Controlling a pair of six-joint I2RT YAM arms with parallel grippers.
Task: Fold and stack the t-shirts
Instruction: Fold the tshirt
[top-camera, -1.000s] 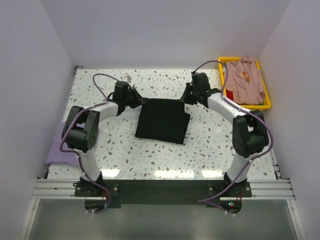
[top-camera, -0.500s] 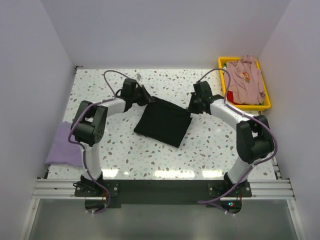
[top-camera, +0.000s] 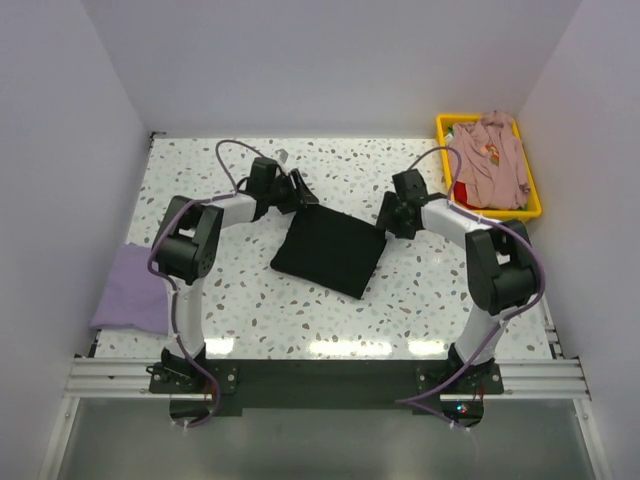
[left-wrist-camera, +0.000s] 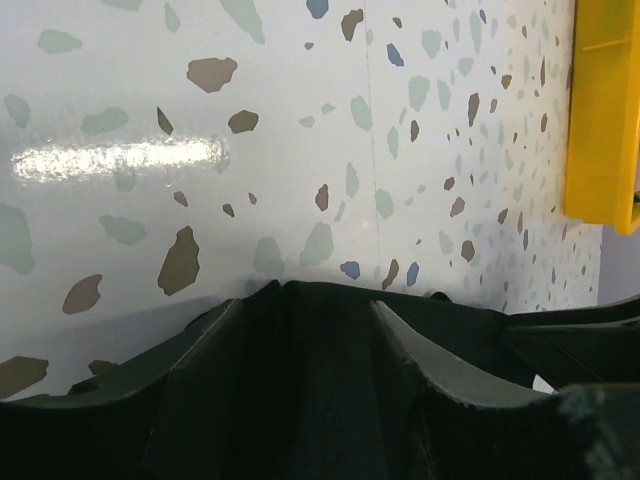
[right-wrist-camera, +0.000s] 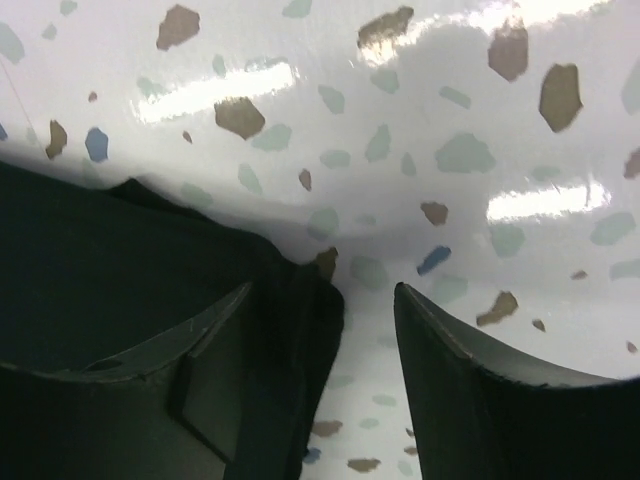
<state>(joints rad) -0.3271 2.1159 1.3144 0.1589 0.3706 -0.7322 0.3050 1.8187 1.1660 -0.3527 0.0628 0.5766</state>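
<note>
A folded black t-shirt (top-camera: 330, 250) lies flat in the middle of the table, turned slightly askew. My left gripper (top-camera: 300, 192) sits low at its far left corner, jaws apart; in the left wrist view black cloth (left-wrist-camera: 310, 390) lies loose between the fingers (left-wrist-camera: 445, 355). At the far right corner my right gripper (top-camera: 390, 215) is open too, one finger (right-wrist-camera: 200, 335) over the black cloth edge (right-wrist-camera: 100, 250) and the other (right-wrist-camera: 455, 355) over bare table. A lavender t-shirt (top-camera: 130, 290) lies at the left table edge. A dusty-pink t-shirt (top-camera: 490, 160) is heaped in the bin.
The yellow plastic bin (top-camera: 535, 208) stands at the far right corner, and its side shows in the left wrist view (left-wrist-camera: 600, 110). White walls close in the table on three sides. Speckled tabletop (top-camera: 320, 310) lies between the black shirt and the arm bases.
Both grippers were shut on the black shirt's far corners and now stand open, the cloth released. The shirt has ended up slightly rotated, and the left gripper has moved right.
</note>
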